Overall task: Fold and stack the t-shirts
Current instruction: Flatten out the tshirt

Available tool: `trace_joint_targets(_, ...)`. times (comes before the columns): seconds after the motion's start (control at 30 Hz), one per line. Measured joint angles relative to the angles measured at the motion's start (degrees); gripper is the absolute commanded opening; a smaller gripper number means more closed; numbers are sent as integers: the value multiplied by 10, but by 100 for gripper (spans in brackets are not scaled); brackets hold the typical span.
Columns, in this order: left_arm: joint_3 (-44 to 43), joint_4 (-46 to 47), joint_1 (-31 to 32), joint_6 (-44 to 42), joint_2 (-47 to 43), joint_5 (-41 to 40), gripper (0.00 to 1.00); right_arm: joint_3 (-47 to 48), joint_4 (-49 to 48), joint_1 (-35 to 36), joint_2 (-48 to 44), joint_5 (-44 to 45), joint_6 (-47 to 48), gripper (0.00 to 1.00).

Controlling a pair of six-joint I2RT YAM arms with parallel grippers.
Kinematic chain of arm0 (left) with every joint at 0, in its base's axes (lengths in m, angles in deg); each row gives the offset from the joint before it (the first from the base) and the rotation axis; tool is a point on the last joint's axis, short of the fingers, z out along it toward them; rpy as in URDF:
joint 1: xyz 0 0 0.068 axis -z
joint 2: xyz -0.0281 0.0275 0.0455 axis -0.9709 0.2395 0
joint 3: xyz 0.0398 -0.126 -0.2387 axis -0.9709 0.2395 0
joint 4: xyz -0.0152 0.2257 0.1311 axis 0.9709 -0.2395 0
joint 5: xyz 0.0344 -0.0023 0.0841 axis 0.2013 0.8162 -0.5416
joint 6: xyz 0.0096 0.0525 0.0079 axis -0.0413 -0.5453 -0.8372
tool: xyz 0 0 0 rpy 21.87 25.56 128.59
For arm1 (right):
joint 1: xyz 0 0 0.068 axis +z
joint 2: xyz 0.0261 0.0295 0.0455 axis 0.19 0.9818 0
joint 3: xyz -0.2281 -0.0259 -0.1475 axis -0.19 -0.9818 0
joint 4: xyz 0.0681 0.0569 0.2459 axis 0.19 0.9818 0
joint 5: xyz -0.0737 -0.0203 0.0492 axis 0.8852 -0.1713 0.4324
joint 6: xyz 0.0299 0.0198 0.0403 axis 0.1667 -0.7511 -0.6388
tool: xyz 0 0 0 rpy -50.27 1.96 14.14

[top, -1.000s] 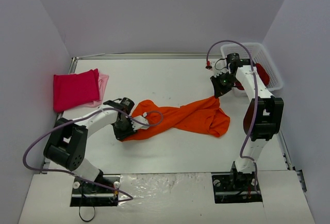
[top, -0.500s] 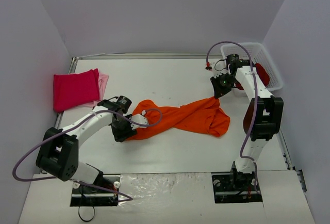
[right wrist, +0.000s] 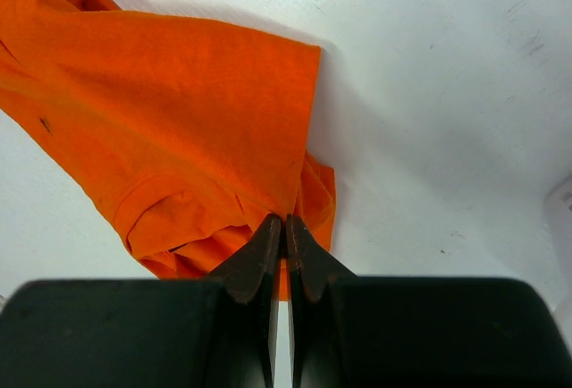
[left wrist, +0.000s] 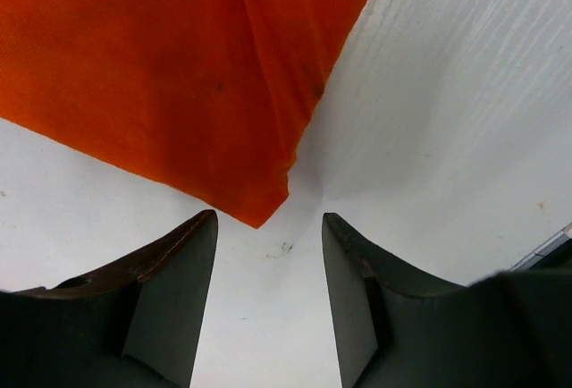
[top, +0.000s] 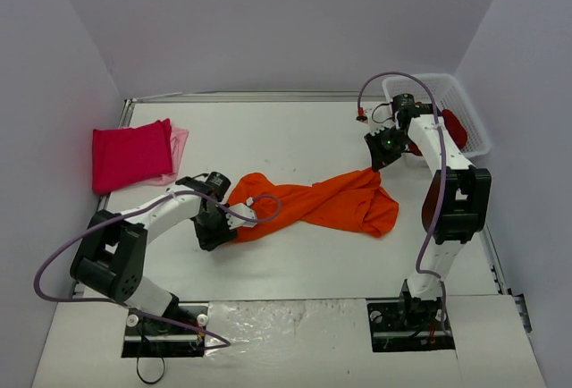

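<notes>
Left gripper [left wrist: 269, 220] opened, let go of orange t-shirt [left wrist: 179, 66] corner; elbow shifted.

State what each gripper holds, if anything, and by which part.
Right gripper: shut on the orange t-shirt, pinching a bunched edge at one end. Left gripper: open, holding nothing.

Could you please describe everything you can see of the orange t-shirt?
The orange t-shirt is plain, bright orange soft cloth. It is unfolded, rumpled and twisted into a long band across the white table. Its right end rises to the right gripper, whose jaws are shut on a bunched edge, beside what looks like a sleeve opening. Its left end lies flat, one corner pointing toward the left gripper, whose jaws stand open without touching it.
</notes>
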Motion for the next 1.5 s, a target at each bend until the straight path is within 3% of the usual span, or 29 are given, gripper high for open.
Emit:
trace_joint_targets(0.47, 5, 31, 0, 1, 30, -23, 48, -3, -3, 0, 0, 0, 0, 0)
trace_joint_targets(0.73, 0, 40, -1, 3, 35, -31, 20, -3, -5, 0, 9, 0, 0, 0)
trace_joint_targets(0.87, -2, 38, -1, 3, 35, -20, 13, -4, -5, 0, 14, 0, 0, 0)
trace_joint_targets(0.93, -4, 34, -1, 4, 35, -9, 3, -4, -7, 0, 15, 0, 0, 0)
trace_joint_targets(1.23, -13, 14, -1, 7, 16, 22, 2, -5, -8, 0, 15, 0, 0, 0)
trace_joint_targets(1.5, -13, 18, -14, 8, -26, -56, 2, 0, -7, 0, 15, 9, -2, 0)
